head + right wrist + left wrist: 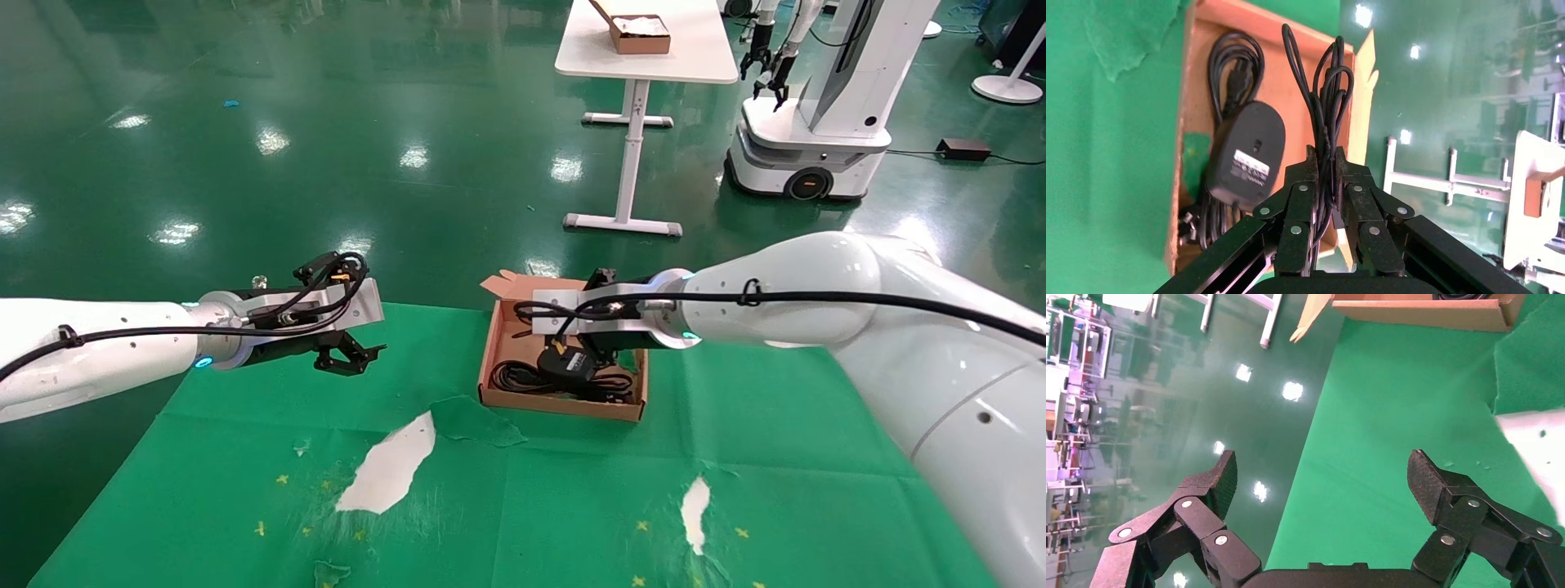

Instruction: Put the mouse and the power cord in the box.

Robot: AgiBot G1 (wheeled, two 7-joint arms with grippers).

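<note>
The brown box (pixel 564 406) sits on the green cloth at the table's far middle. The thick black power cord (pixel 523 377) lies coiled inside the box (pixel 1291 98). My right gripper (pixel 1324 153) is shut on the bundled thin cable (pixel 1327 92) of the mouse (pixel 1247 153). The black mouse (pixel 566 363) hangs label side up just over the power cord (pixel 1229 67), within the box walls. My right gripper (pixel 572 325) hovers above the box. My left gripper (pixel 358 358) stands open and empty over the table's far left edge, well left of the box.
The green cloth has torn white patches (pixel 388 465) near the middle and a smaller tear (pixel 695 510) front right. Beyond the table stand a white desk (pixel 645 49) carrying a smaller brown box (pixel 641 33), and another robot (pixel 817 122). The left gripper (pixel 1321 471) sees the cloth edge.
</note>
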